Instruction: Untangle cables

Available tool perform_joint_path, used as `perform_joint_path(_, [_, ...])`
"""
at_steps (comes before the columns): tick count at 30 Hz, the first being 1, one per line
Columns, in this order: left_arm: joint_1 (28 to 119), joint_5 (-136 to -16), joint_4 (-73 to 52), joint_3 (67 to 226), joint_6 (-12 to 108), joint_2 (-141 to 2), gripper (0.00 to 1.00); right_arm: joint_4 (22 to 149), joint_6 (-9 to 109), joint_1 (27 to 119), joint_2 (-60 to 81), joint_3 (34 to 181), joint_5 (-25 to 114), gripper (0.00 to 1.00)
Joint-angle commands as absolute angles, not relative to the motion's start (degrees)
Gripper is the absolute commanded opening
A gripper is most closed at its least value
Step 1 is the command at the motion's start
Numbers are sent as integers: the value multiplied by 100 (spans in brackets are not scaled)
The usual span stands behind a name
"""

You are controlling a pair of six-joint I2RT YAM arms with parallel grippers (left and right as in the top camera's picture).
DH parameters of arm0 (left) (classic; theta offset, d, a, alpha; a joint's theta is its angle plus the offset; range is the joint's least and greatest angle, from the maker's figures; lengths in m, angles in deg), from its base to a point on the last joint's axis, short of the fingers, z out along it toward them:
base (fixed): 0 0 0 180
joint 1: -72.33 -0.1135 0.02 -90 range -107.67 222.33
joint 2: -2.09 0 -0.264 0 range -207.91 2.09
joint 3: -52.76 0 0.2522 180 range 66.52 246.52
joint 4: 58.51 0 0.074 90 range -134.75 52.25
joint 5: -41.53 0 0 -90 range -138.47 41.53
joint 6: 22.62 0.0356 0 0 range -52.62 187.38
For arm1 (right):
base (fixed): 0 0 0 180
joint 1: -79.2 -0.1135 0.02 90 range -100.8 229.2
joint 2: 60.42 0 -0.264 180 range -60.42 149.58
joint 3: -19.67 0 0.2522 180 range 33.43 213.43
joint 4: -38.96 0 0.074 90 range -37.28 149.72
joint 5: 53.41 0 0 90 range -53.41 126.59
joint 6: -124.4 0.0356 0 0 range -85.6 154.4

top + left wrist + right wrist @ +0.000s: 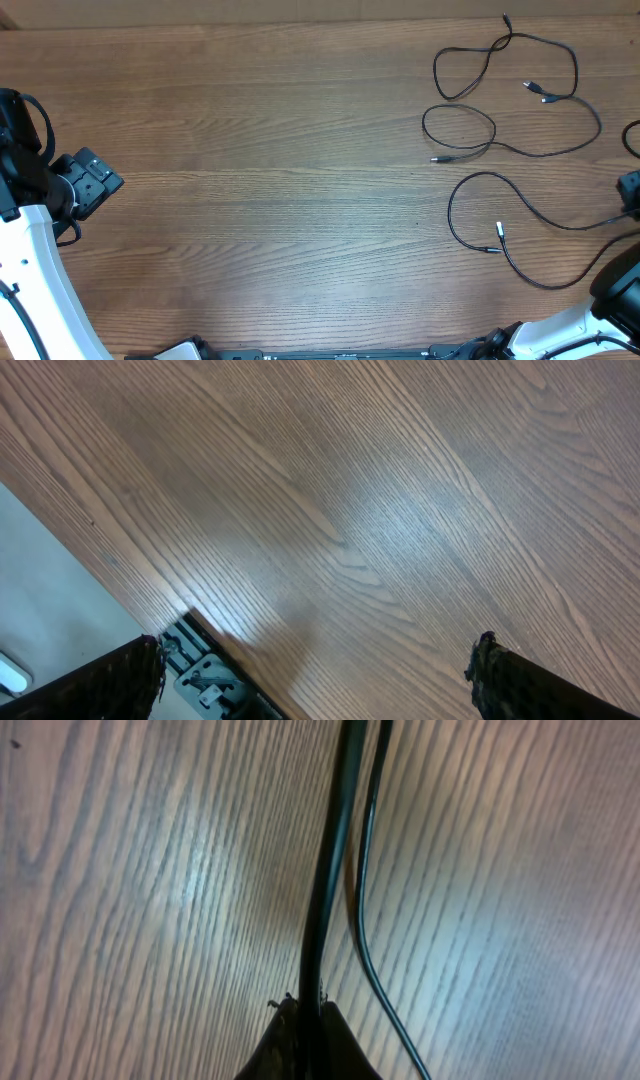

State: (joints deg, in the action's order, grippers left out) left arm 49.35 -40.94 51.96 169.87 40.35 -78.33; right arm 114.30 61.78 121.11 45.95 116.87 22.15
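Surface under inspection: one wooden tabletop [250, 200], mid-brown. In the overhead view its grain runs from 9 o'clock to 3 o'clock, with darker streaks along it.

At 12 o'clock I note a narrow pale beige strip [300, 8] beyond the far edge; I cannot tell whether it is wall or floor.

In my left wrist view the tabletop's edge cuts diagonally across the 8 o'clock corner. A blurred pale grey surface [50, 590] lies beyond it. A black metal bracket [205, 678] sits at that edge near 7 o'clock. Beside it is a small white object [8, 678] that I cannot identify.

Lighting is soft and even. A pale sheen [400, 530] lies across the grain at centre, and my right wrist view shows a similar sheen at 10 o'clock.
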Motion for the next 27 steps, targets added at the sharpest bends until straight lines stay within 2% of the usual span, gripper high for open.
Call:
perform_joint_path(1, [4911, -4101, 5205, 16965, 3950, -7842, 100, 11533, 6086, 12133, 4610, 12161, 2100, 6])
perform_joint_path(2, [4911, -4101, 5205, 16965, 3950, -7842, 100, 11605, 6088, 12135, 4608, 12244, 2104, 7])
perform_joint_path(3, [4911, -4101, 5205, 16965, 3950, -7842, 100, 11640, 6088, 12135, 4610, 12290, 2104, 13])
perform_joint_path(4, [4911, -4101, 5205, 16965, 3950, -7842, 100, 11662, 6090, 12133, 4608, 12325, 2106, 31])
perform_joint_path(6, [4911, -4101, 5205, 16965, 3950, -7842, 100, 11670, 6090, 12133, 4610, 12327, 2130, 82])
perform_joint_path(7, [4911, -4101, 5205, 16965, 3950, -7842, 100, 11677, 6090, 12133, 4610, 12327, 2159, 100])
perform_joint_path(12, [4911, -4101, 5205, 16965, 3950, -7842, 100, 11673, 6088, 12129, 4610, 12327, 2943, 100])
perform_joint_path(19, [4911, -4101, 5207, 16965, 3950, -7842, 100, 11878, 5345, 12002, 4610, 12312, 5330, 100])
perform_joint_path(27, [4911, -4101, 5205, 16965, 3950, -7842, 100, 11992, 5035, 11493, 4610, 12312, 5621, 100])
